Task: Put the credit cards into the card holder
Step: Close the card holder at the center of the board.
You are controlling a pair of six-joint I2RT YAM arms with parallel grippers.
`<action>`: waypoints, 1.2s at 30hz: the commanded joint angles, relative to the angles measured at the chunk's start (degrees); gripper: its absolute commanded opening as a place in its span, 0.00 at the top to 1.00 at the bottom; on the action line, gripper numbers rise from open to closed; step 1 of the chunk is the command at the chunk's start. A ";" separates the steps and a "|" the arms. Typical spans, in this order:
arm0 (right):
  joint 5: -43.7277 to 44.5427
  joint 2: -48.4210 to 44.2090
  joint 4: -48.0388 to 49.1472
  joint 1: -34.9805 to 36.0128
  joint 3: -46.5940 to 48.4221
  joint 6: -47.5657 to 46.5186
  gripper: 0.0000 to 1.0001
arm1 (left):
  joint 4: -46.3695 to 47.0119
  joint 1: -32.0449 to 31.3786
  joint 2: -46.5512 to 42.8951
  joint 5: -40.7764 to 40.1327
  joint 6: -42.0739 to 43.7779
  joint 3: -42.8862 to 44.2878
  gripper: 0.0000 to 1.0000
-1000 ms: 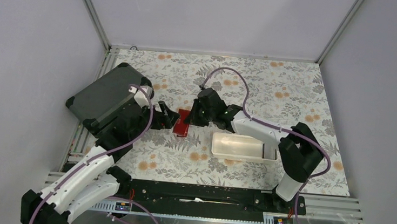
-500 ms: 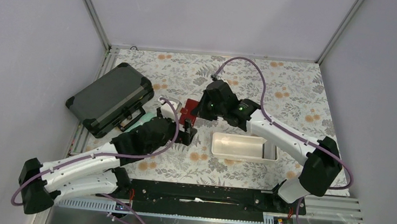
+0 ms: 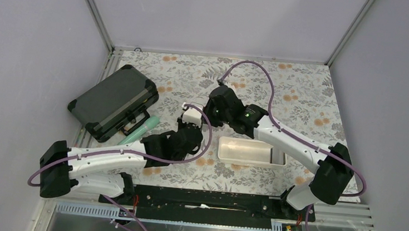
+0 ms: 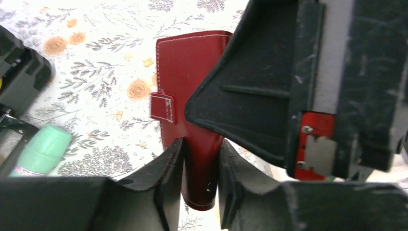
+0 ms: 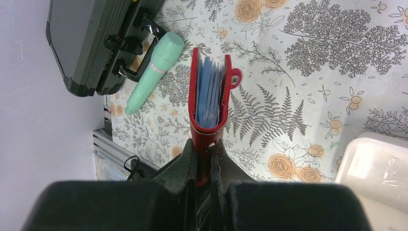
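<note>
The card holder (image 4: 190, 72) is red and leather-like, with a faint sheen and pale stitching (its tiny snap looks metallic). The holder's inner sleeves are smooth blue plastic. The tray (image 5: 380, 159) is glossy white plastic, the hard case (image 3: 113, 101) matt dark grey, and the table cover (image 3: 299, 96) a matt floral print.

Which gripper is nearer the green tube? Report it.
Left. The left gripper grips the wallet on the side facing the tube; the right gripper grips its far side.
</note>
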 commanded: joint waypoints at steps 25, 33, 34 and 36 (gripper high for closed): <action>-43.03 -24.73 27.00 -19.16 -22.44 -22.01 0.00 | 15.94 23.76 -21.86 60.17 -11.09 -9.45 1.00; -55.92 -23.33 32.11 -20.74 -23.06 -19.84 0.01 | 27.64 29.56 -26.38 79.81 -18.23 -14.67 1.00; -57.60 -22.93 33.93 -20.74 -23.26 -18.66 0.01 | 29.63 29.59 -26.20 81.37 -19.36 -15.07 1.00; -60.76 -22.28 36.66 -20.79 -23.16 -17.11 0.01 | 34.40 29.61 -25.75 84.05 -21.82 -15.98 1.00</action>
